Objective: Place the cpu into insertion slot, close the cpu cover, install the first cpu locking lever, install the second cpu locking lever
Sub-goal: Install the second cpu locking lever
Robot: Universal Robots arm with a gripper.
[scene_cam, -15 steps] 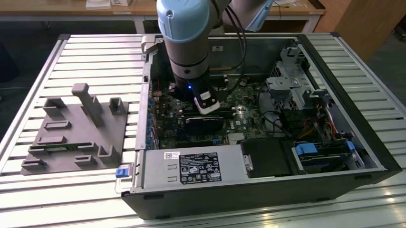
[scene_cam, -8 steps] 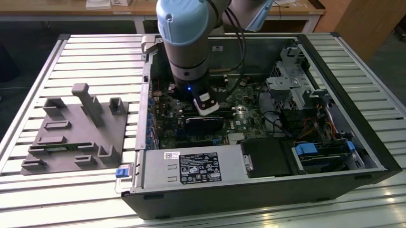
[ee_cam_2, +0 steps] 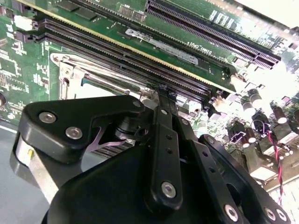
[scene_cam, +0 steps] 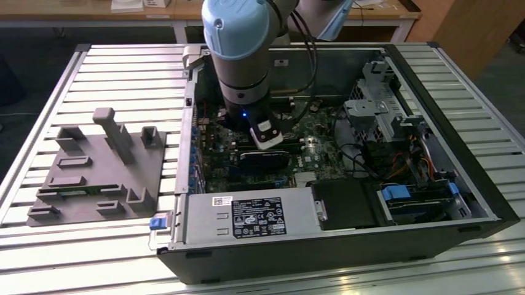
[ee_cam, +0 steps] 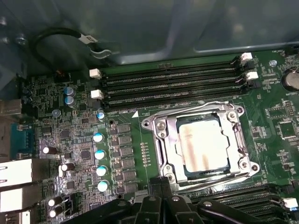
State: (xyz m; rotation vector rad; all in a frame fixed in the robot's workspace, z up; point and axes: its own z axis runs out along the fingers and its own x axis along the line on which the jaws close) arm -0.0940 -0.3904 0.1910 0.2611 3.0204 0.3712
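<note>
Black pincer linkage fills the near field in the second wrist view, its fingers drawn together at the socket's edge, seemingly pressing a locking lever with nothing gripped. Cpu sits in the insertion slot; cpu cover lies closed over it, keeping the chip seated.

No text can be read with certainty. In the exterior view a black label with a white barcode sticker stands on the power supply housing at the front edge of the computer case, but its print is too small to read.
</note>
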